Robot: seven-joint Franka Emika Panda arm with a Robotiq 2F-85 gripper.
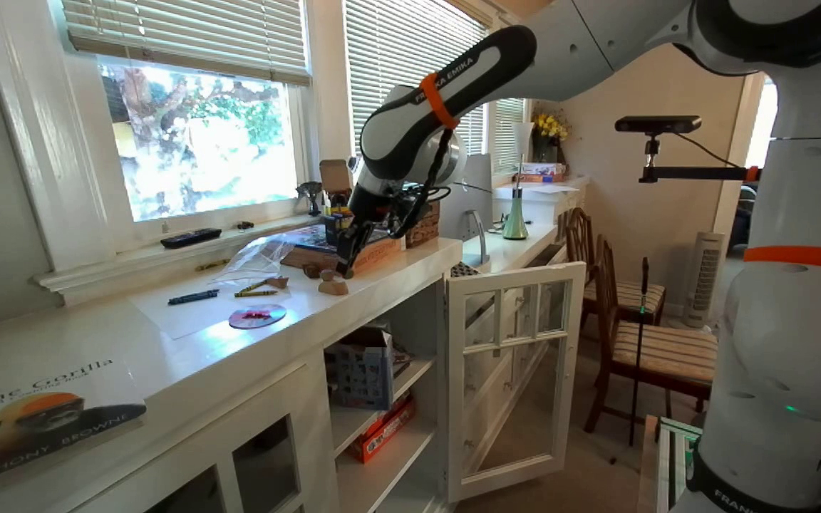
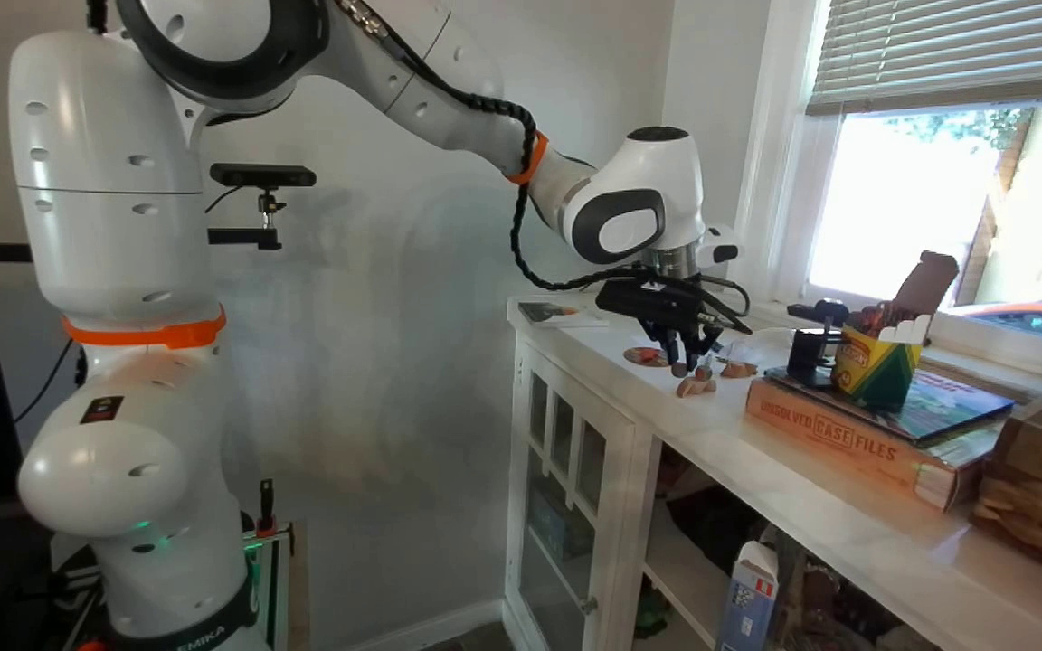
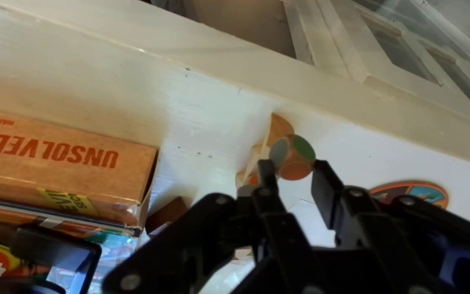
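Observation:
My gripper (image 3: 293, 165) is shut on a small wooden block with coloured round spots (image 3: 295, 169), pinched between the fingertips in the wrist view. Beyond and partly behind it, a wooden half-round piece (image 3: 280, 130) stands on the white counter, with another wooden bit partly covered by a finger. In both exterior views the gripper (image 1: 345, 271) points down, low over the counter beside the pale wooden pieces (image 2: 696, 386). Whether the held block touches the piece under it I cannot tell. A round picture disc (image 1: 257, 316) lies nearby on the counter.
An orange-brown case-files box (image 2: 847, 443) carries a crayon box (image 2: 878, 362) and a black stand. Crayons (image 1: 193, 297), a clear plastic bag (image 1: 257, 256) and a book (image 1: 47, 413) lie on the counter. Below its front edge a glazed cabinet door (image 1: 510, 377) hangs open.

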